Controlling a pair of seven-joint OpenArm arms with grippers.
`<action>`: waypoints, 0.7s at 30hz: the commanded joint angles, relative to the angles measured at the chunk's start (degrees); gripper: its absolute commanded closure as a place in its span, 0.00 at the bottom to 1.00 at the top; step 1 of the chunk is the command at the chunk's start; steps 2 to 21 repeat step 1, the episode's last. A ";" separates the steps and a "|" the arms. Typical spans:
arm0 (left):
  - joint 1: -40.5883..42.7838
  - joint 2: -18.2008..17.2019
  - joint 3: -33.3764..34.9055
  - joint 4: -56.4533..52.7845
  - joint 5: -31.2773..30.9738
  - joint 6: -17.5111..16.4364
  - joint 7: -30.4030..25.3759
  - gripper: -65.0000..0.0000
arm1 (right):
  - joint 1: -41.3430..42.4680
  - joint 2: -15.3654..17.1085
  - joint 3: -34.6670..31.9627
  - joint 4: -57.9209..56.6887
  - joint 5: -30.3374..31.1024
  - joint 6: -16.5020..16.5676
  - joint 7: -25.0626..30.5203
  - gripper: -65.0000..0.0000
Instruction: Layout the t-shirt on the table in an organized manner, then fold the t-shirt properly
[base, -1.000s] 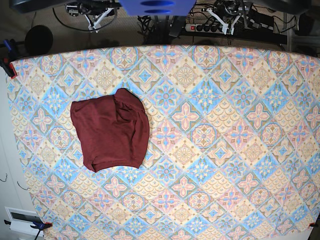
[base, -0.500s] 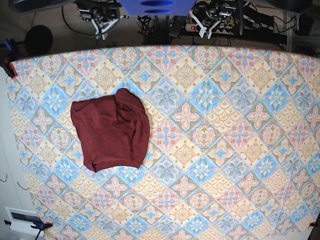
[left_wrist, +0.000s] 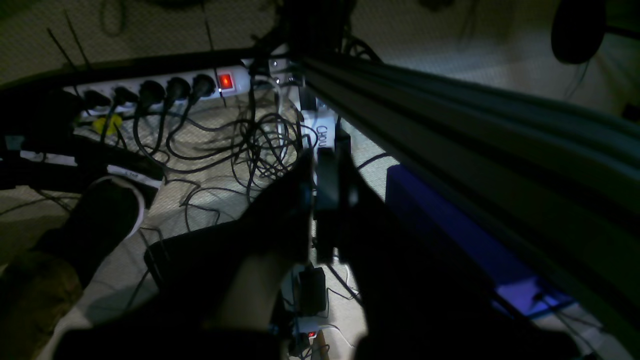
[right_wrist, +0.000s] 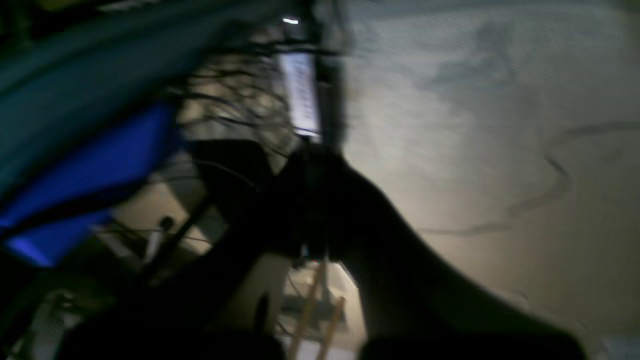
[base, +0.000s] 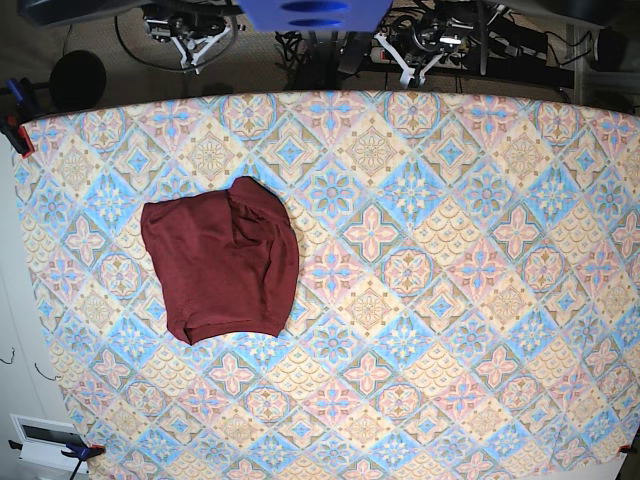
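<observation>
The dark maroon t-shirt lies in a folded, compact bundle on the left half of the table, with nothing touching it. Both grippers hang beyond the table's far edge, well away from the t-shirt. My left gripper is at the top right of centre in the base view; in the left wrist view its dark fingers are pressed together, empty. My right gripper is at the top left; the right wrist view is blurred, with its fingers shut on nothing.
Behind the table are a power strip with a lit red switch, tangled cables and a blue mount. A red clamp grips the table's far left corner. A white box sits off the near left corner.
Both grippers have shifted slightly behind the table's far edge, the left one sideways toward the centre. The t-shirt has not moved.
</observation>
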 joint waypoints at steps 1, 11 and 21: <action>0.08 -0.17 -0.05 0.33 -0.16 -0.37 -0.39 1.00 | 1.55 -0.49 -0.37 0.36 0.22 1.05 0.77 0.99; 0.08 -0.17 -0.05 0.33 -0.16 -0.37 -0.39 1.00 | 1.55 -0.49 -0.37 0.36 0.22 1.05 0.77 0.99; 0.08 -0.17 -0.05 0.33 -0.16 -0.37 -0.39 1.00 | 1.55 -0.49 -0.37 0.36 0.22 1.05 0.77 0.99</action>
